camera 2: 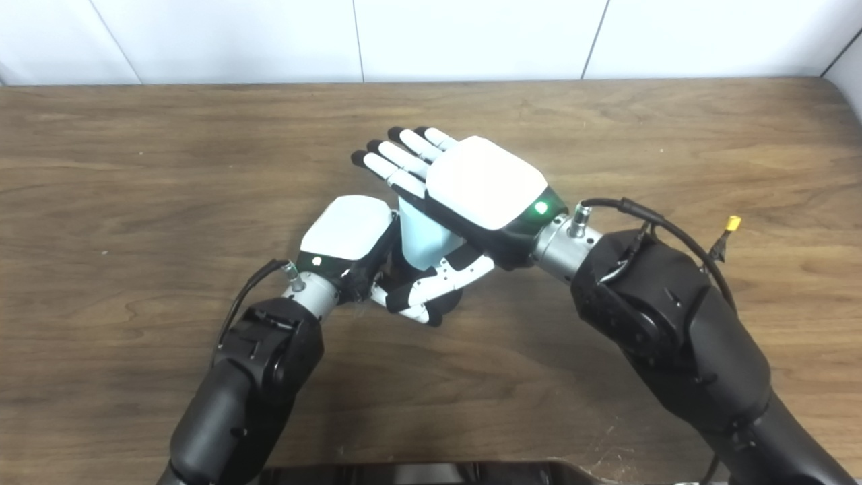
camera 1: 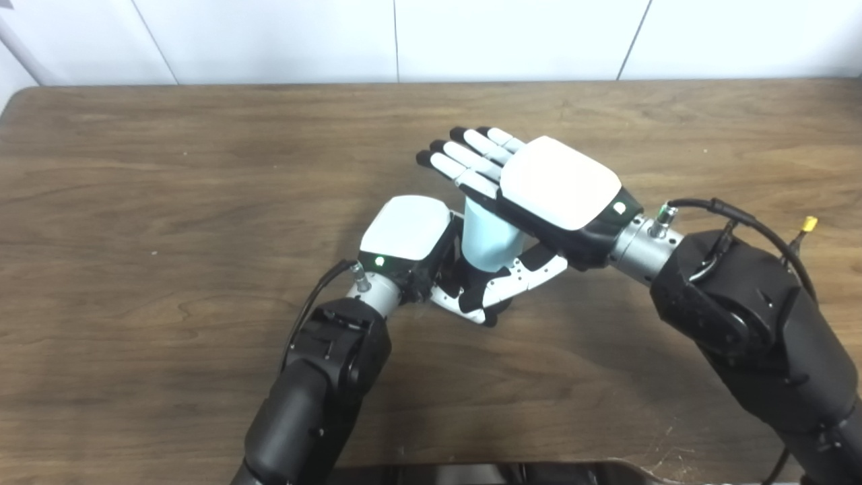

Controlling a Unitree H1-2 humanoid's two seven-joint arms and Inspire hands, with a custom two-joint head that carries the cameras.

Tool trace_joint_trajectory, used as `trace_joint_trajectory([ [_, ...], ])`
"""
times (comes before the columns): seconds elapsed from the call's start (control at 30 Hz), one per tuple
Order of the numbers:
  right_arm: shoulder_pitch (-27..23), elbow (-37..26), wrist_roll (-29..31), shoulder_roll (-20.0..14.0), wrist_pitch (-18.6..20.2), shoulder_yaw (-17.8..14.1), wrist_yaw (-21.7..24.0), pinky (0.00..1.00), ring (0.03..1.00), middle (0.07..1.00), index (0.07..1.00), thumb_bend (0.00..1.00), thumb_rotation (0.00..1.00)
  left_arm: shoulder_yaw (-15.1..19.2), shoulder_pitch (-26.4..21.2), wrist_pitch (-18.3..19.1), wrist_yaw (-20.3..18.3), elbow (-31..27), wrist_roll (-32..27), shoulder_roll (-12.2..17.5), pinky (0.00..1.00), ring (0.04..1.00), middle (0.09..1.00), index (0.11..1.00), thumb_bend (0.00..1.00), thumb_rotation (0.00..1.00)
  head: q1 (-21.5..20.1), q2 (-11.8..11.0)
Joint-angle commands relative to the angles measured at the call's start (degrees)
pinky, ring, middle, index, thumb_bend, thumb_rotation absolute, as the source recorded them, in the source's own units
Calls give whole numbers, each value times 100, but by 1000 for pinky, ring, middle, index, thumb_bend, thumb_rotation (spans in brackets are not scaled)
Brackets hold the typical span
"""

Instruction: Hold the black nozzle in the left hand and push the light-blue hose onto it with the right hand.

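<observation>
While the left hand (camera 1: pixel 431 259) clasps the black nozzle below a smooth light-blue hose (camera 1: pixel 488 236), right hand (camera 1: pixel 539 185) flat, fingers spread, pressing its top, wood-grain table (camera 1: pixel 168 202).

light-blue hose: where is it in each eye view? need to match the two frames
Left eye view: light-blue hose just right of centre, between the left hand and the right hand.
Right eye view: same hose at centre, under the right hand.
Shared landmark: yellow connector by the right forearm.
</observation>
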Motion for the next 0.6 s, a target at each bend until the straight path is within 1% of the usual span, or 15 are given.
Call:
trace_joint_trajectory([
  [0.0,684,753,44,-311,145,613,1236,1000,1000,1000,1000,747,1000,-26,-10,38,-237,-134,-87,-38,400,506,473,486,525,0,-6,13],
  [0.13,502,576,88,-378,81,548,1272,995,1000,1000,1000,795,1000,-19,-17,40,-197,-115,-74,-46,402,507,475,486,525,0,-16,3],
  [0.23,370,372,157,-406,99,479,1278,984,1000,1000,1000,806,1000,-29,-24,24,-176,-101,-66,-41,401,498,476,485,525,0,-13,-14],
  [0.33,174,88,203,-421,272,403,1491,997,1000,1000,1000,806,1000,-46,-21,28,-170,-94,-8,-46,408,503,484,484,525,0,-6,-16],
  [0.43,-51,-186,315,-392,518,244,1645,1000,1000,1000,1000,803,1000,-41,-20,36,-180,-94,-21,-54,415,510,508,477,523,0,-7,-1],
  [0.57,-414,-462,520,-358,740,-28,1754,1000,1000,1000,1000,800,1000,-13,27,15,2,-74,-68,-72,443,539,535,461,518,0,-11,-4],
])
